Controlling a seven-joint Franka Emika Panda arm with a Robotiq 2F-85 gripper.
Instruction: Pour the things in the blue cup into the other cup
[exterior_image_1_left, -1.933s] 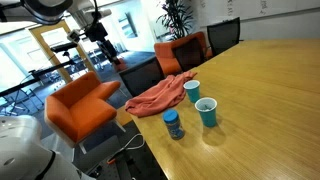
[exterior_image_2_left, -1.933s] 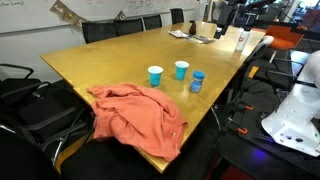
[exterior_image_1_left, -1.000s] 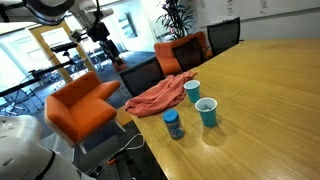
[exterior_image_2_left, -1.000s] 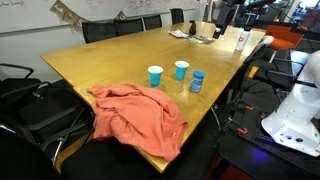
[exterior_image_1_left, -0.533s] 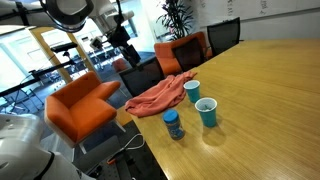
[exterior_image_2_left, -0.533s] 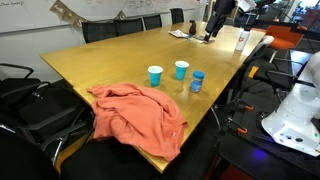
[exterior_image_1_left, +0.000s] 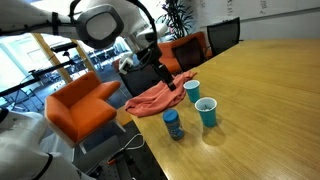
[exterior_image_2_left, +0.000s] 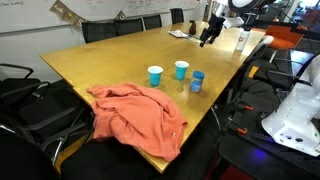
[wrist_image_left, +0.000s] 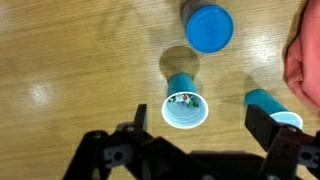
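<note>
Your pincer (wrist_image_left: 198, 120) has its two fingers (wrist_image_left: 128, 140) spread wide apart and grips nothing. In the wrist view you look straight down past them onto the wooden counter (wrist_image_left: 70, 60). In both exterior views the pincer (exterior_image_1_left: 167, 82) (exterior_image_2_left: 205, 38) hangs in the air, well above the small dark-blue jar (exterior_image_1_left: 173, 124) (exterior_image_2_left: 197, 81) and touching nothing. Take that jar as your marker; from the wrist it shows as a round blue lid (wrist_image_left: 208, 28) at the top of the picture. The blue cup (exterior_image_1_left: 207, 113) (exterior_image_2_left: 181, 70) stands upright on the counter just beside the jar, not touching it. From the wrist its open mouth (wrist_image_left: 185, 112) lies between your two fingers in the picture, with a few small dark bits (wrist_image_left: 182, 99) inside against the rim, too small to name. The other cup (exterior_image_1_left: 192, 92) (exterior_image_2_left: 155, 76) (wrist_image_left: 265, 100) also stands upright, farther from the jar than the blue cup and apart from both. One finger covers part of its rim in the wrist view. Near the jar and the other cup, an orange cloth (exterior_image_1_left: 155, 97) (exterior_image_2_left: 135, 115) (wrist_image_left: 305, 55) lies crumpled on the counter and hangs over its edge.
</note>
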